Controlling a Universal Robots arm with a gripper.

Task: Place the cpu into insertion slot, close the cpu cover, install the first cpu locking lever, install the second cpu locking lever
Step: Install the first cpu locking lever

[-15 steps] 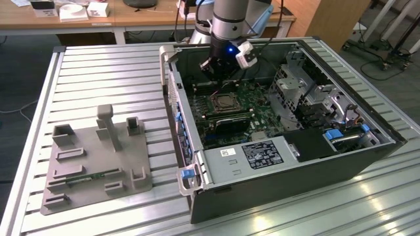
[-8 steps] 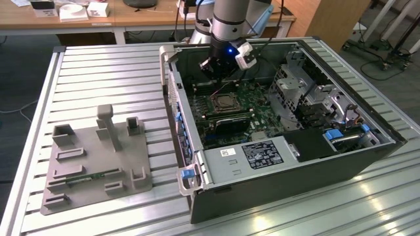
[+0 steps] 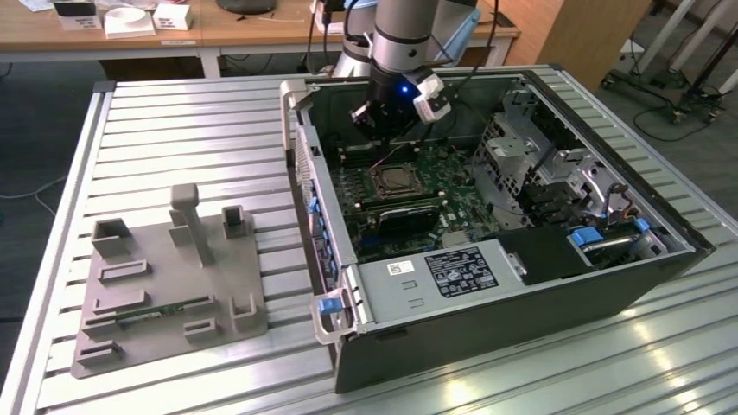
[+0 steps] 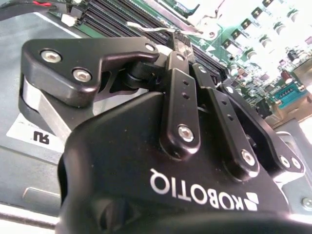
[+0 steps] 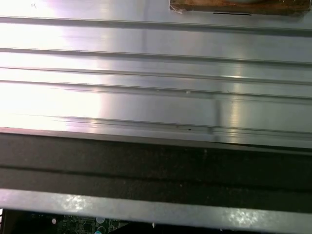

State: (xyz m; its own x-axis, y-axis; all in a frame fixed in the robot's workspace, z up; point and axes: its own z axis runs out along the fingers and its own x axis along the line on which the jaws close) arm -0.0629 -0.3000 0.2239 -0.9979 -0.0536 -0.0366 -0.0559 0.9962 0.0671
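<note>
End effector (image 3: 386, 121) inside the computer case (image 3: 507, 320), fingers pinched together, gripping nothing visible. Cpu (image 3: 399, 179) sits in its socket on the motherboard, just below the end effector, nearer the case front.

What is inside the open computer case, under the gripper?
Under the gripper, the computer case holds a green motherboard with the CPU socket, its metal frame around a dull centre. The arm hides the board's far edge.

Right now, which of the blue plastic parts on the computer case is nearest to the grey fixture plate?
The blue latch at the case's front corner, below the white-labelled box, on the exterior view's left. Some other blue tabs sit inside the case by the drive bay, on the exterior view's right, far from the grey fixture plate.
</note>
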